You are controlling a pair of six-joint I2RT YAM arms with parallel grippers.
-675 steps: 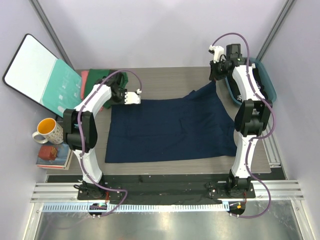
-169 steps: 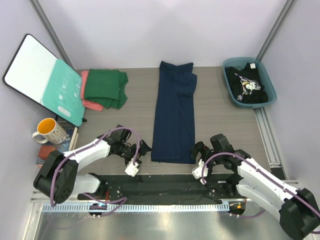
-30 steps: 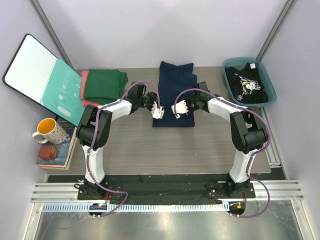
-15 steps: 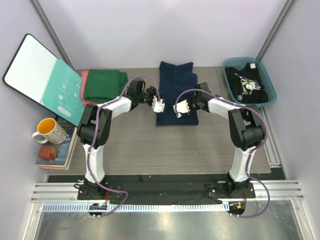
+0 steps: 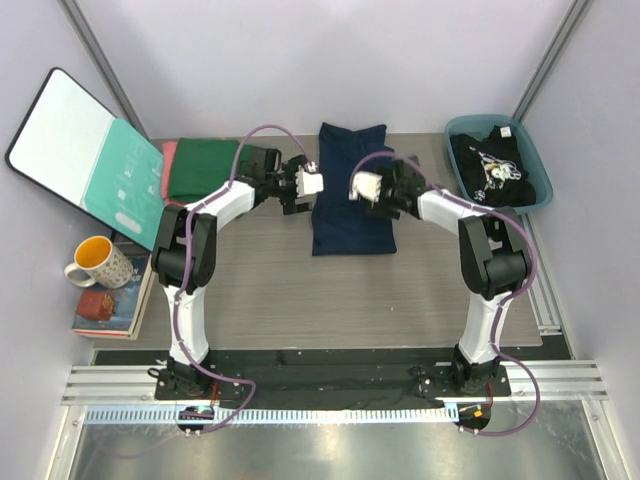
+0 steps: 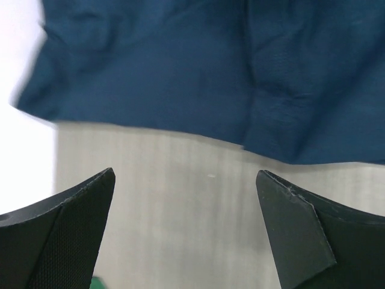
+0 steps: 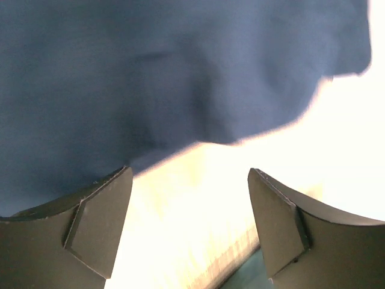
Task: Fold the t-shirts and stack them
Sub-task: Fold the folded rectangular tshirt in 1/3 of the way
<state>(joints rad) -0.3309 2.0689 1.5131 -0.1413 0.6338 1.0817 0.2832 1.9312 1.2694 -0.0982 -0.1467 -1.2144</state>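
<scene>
Left gripper point(image 6: 185, 177): jaws are spread wide and nothing is held between them. Bare table point(image 5: 260, 290) and the creased edge of the navy t-shirt point(image 5: 350, 218) are seen through the gap. The cloth lies beyond the fingertips point(image 6: 90, 198), apart from them.

Right gripper point(image 7: 189, 171): jaws are likewise spread and empty. Navy cloth fills the upper part of that view, beyond the fingers point(image 7: 102, 205); the rest is washed out by glare.

In the top view the left gripper is placed at the left edge of the navy t-shirt, and the right gripper over its right half. Both arms are stretched toward the rear of the table. Height above the cloth cannot be told.

The navy t-shirt is folded into a narrow rectangle at the rear middle of the table, its long side running front to back.

The green t-shirt point(image 5: 205, 168) is folded at the rear left, laid on the pink t-shirt point(image 5: 168, 160), just beside the teal-and-white board point(image 5: 85, 150). The black t-shirt point(image 5: 490, 172), white print up, is bundled in the teal bin point(image 5: 545, 190) at the rear right.

A mug point(image 5: 95, 262) and books point(image 5: 105, 312) are noted off the left edge.
</scene>
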